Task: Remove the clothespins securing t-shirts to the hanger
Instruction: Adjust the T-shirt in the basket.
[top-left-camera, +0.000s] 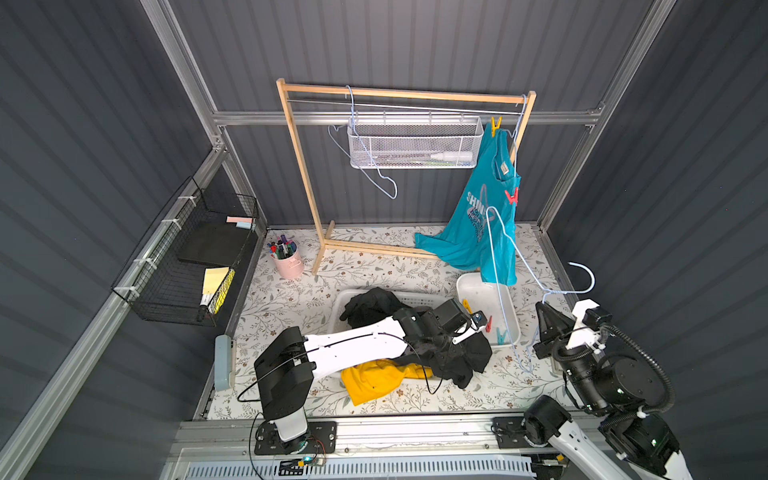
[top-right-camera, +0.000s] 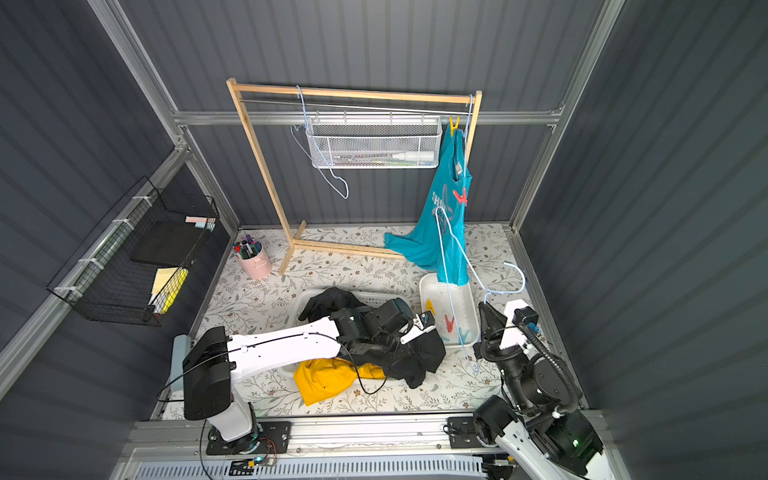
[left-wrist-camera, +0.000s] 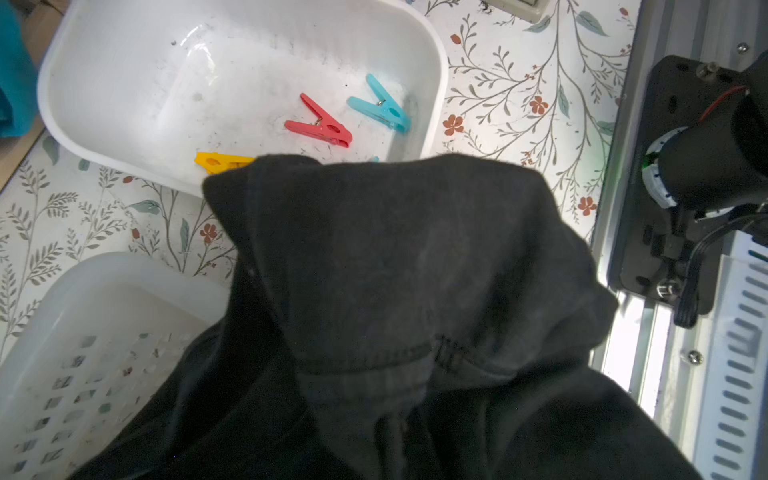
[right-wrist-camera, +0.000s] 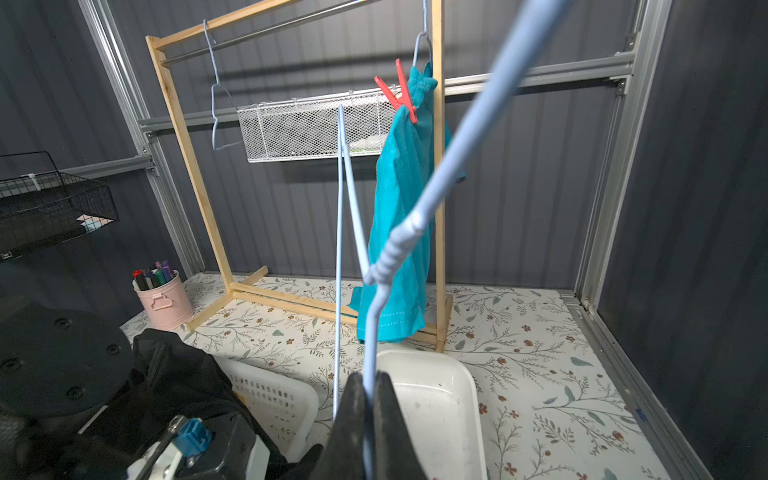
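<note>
Draping black t-shirt (left-wrist-camera: 395, 291) half-hides yellow clothespin (left-wrist-camera: 216, 161); white tub (left-wrist-camera: 124, 104) beside basket (left-wrist-camera: 104, 286).

dark grey ribbed walls (top-left-camera: 415, 41) braced by aluminium rails (top-left-camera: 249, 118) enclose a floral-patterned tabletop (top-left-camera: 374, 266). at the back stands a wooden rack (top-left-camera: 298, 166) in front of a white mesh basket (top-left-camera: 415, 145). a black wire shelf (top-left-camera: 174, 291) hangs on a side wall.

Bright, even overhead light, soft shadows. Glare in tub (left-wrist-camera: 199, 37). Near hanger (right-wrist-camera: 468, 137) blurred; wrist-view edges bend.
</note>
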